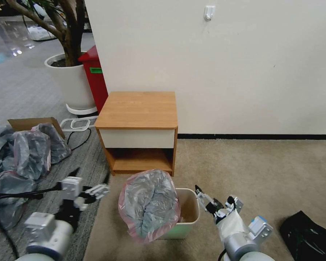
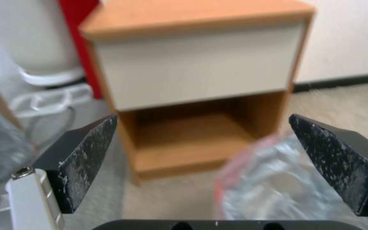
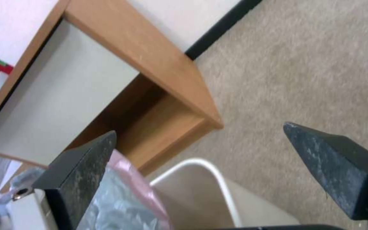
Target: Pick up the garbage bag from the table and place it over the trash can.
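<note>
The garbage bag (image 1: pixel 148 204), grey and crinkly with a pink rim band, stands puffed up over the left side of the cream trash can (image 1: pixel 190 210). The can's right rim is bare. Both sit on the carpet just in front of the table (image 1: pixel 137 108), whose wooden top is bare. My left gripper (image 1: pixel 99 190) hangs open just left of the bag and apart from it, with the bag (image 2: pixel 273 185) beyond its right finger. My right gripper (image 1: pixel 206 199) is open beside the can's right rim, with the bag (image 3: pixel 120 198) and can (image 3: pixel 218 188) below it.
A pile of grey bags (image 1: pixel 32 148) and a cardboard box (image 1: pixel 29 123) lie on the floor at the left. A red bin (image 1: pixel 96 79) and a white planter (image 1: pixel 70 79) stand behind the table. A black bag (image 1: pixel 308 232) lies at the right. Open carpet stretches to the right.
</note>
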You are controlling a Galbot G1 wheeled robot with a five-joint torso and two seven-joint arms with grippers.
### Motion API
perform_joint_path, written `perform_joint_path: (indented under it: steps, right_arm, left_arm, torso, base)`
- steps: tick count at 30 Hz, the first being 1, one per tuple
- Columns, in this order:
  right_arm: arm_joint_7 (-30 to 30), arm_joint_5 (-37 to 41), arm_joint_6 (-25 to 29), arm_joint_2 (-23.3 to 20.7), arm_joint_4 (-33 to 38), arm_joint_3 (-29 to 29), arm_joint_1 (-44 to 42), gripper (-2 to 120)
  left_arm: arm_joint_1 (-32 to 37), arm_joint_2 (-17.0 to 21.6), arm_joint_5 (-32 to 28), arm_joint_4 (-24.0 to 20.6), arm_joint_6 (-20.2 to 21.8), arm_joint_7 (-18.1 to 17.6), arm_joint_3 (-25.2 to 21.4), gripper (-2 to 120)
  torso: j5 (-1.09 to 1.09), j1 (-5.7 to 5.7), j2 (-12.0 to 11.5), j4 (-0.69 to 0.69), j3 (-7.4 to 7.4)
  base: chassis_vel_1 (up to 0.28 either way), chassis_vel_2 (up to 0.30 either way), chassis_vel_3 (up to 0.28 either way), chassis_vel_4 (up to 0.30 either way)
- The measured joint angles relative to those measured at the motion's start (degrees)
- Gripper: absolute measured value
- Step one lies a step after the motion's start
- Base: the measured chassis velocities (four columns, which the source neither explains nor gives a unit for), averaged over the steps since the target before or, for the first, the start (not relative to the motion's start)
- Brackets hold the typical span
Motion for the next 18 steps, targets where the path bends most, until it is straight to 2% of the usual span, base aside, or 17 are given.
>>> perform_joint_path:
  steps: [2, 12, 13, 15, 18]
  right_arm:
    - [-0.04, -0.62, 0.14, 0.61, -0.01, 0.78, -0.05, 100]
    - [-0.07, -1.83, 0.61, 1.93, -0.32, 2.16, -0.25, 100]
    - [-0.07, -2.19, 0.85, 2.20, -0.56, 2.16, -0.38, 100]
    - [-0.07, -2.57, 1.09, 2.42, -0.82, 2.10, -0.49, 100]
    - [-0.09, -4.23, 1.61, 3.16, -1.56, 1.52, -0.76, 100]
  left_arm:
    - [-1.92, 0.64, -0.09, 1.45, 2.18, -1.73, 4.22, 100]
    - [-5.59, 0.03, -0.28, 6.32, 5.29, -5.50, 11.45, 93]
    - [-6.31, -0.13, -0.31, 6.96, 5.83, -6.37, 12.26, 87]
    - [-6.85, -0.22, -0.49, 7.41, 6.20, -7.04, 12.81, 84]
    - [-7.99, -0.05, -1.74, 8.61, 6.99, -8.39, 14.19, 71]
  torso:
    - [0.00, 0.00, 0.00, 0.00, 0.00]
    - [0.01, 0.00, 0.00, 0.00, 0.00]
    - [0.00, 0.00, 0.00, 0.00, 0.00]
    - [0.00, 0.00, 0.00, 0.00, 0.00]
    - [0.00, 0.00, 0.00, 0.00, 0.00]
  base:
    - [0.000, 0.000, 0.000, 0.000]
    - [0.000, 0.000, 0.000, 0.000]
    - [0.000, 0.000, 0.000, 0.000]
    - [0.000, 0.000, 0.000, 0.000]
    - [0.000, 0.000, 0.000, 0.000]
